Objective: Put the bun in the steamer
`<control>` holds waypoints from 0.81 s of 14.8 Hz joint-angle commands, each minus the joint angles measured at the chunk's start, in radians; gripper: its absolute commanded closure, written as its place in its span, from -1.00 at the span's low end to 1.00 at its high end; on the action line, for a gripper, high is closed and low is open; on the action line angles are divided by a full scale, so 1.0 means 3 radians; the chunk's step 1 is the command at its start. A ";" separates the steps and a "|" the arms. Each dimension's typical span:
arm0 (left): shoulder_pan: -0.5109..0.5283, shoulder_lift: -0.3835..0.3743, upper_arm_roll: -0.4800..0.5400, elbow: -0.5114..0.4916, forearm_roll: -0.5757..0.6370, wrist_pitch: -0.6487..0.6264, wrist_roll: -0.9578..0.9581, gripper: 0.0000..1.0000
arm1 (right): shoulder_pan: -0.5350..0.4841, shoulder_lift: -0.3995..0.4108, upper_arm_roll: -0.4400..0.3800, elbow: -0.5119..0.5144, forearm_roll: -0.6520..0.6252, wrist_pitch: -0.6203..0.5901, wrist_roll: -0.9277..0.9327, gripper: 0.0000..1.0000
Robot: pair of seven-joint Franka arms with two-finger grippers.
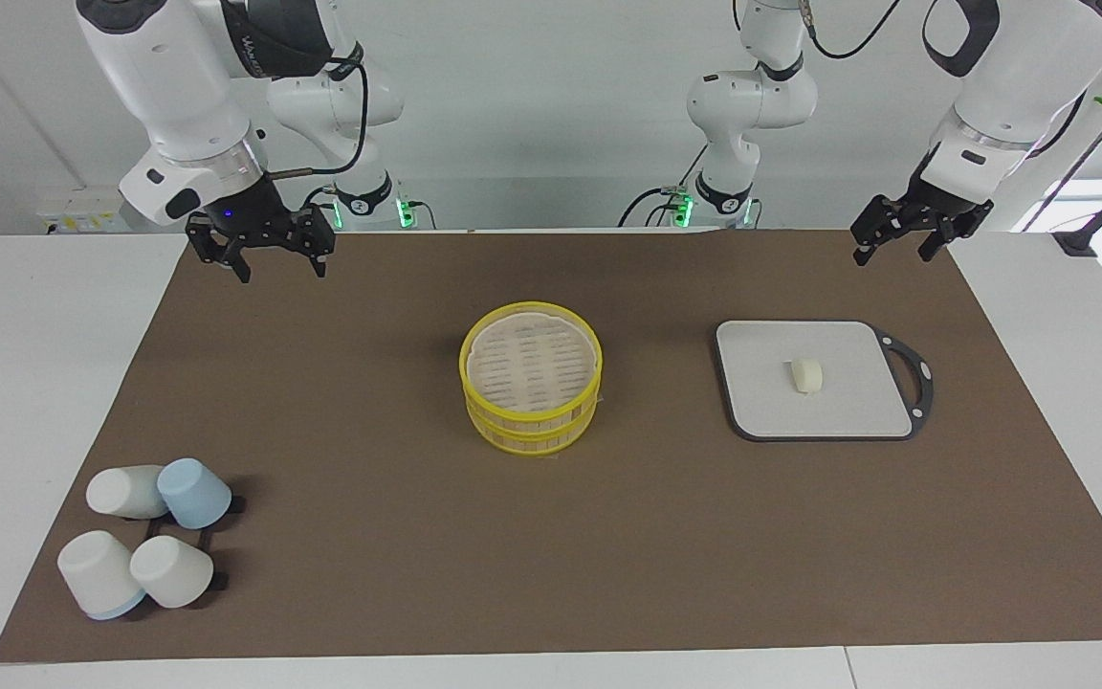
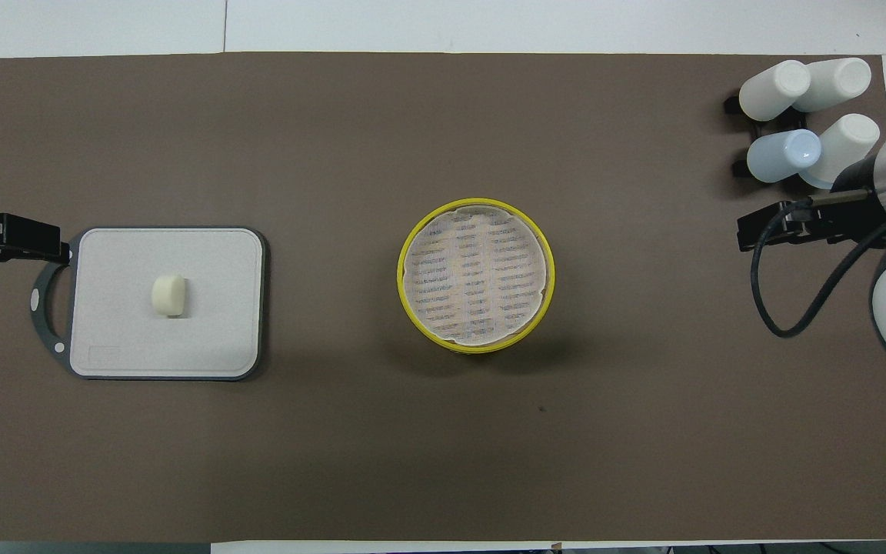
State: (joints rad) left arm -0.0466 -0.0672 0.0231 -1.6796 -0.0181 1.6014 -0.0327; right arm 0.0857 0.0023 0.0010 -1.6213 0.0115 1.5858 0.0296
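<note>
The bun [image 1: 805,375] is a small cream lump lying in the middle of the grey board [image 1: 761,402], toward the left arm's end; it also shows in the overhead view [image 2: 168,295]. The steamer [image 1: 531,388] with yellow rims stands covered at the table's middle, its pale woven top [image 2: 477,271] bare. The lid is on the steamer. My left gripper [image 1: 892,256] hangs open and empty in the air over the mat's edge, beside the board's handle [image 2: 28,238]. My right gripper [image 1: 281,272] hangs open and empty over the mat at the right arm's end [image 2: 777,231].
Several white and pale blue cups [image 1: 144,541] lie on a black rack at the right arm's end, farther from the robots than the steamer; they also show in the overhead view [image 2: 804,115]. The board's black handle [image 1: 914,378] points toward the left arm's end. A brown mat [image 1: 532,555] covers the table.
</note>
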 commanded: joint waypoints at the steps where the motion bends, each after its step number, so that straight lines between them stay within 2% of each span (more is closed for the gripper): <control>1: -0.0013 -0.0026 0.0015 0.0015 -0.0032 -0.0046 -0.0019 -1.00 | -0.0015 -0.0023 -0.0008 -0.0041 0.0033 0.0042 -0.0083 -1.00; 5: -0.0008 -0.0037 0.0015 -0.0031 -0.0032 -0.0010 0.0006 -1.00 | 0.0001 -0.0008 0.0022 -0.0041 0.0125 0.0144 -0.0073 -1.00; 7: -0.0003 -0.0184 0.0015 -0.0438 -0.0032 0.0315 0.0022 -1.00 | 0.0077 0.0109 0.0317 0.0106 0.0243 0.0195 0.0114 -1.00; 8: 0.0002 -0.0271 0.0015 -0.0723 -0.0032 0.0560 0.0022 -1.00 | 0.0245 0.0358 0.0405 0.0375 0.0238 0.0160 0.0511 -1.00; 10: 0.0012 -0.0338 0.0015 -0.1286 -0.0032 0.1072 0.0083 -1.00 | 0.0755 0.0971 0.0396 0.1086 0.0217 0.0114 0.1436 -1.00; 12: 0.0017 -0.0277 0.0015 -0.1635 -0.0032 0.1466 0.0241 -1.00 | 0.1175 0.1336 0.0385 0.1395 0.0070 0.0230 0.1899 -1.00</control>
State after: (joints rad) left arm -0.0462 -0.1106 0.0248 -2.0119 -0.0181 1.9143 -0.0100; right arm 0.3421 0.2218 0.1204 -1.3944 0.0684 1.6595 0.4721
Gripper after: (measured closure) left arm 0.000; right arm 0.000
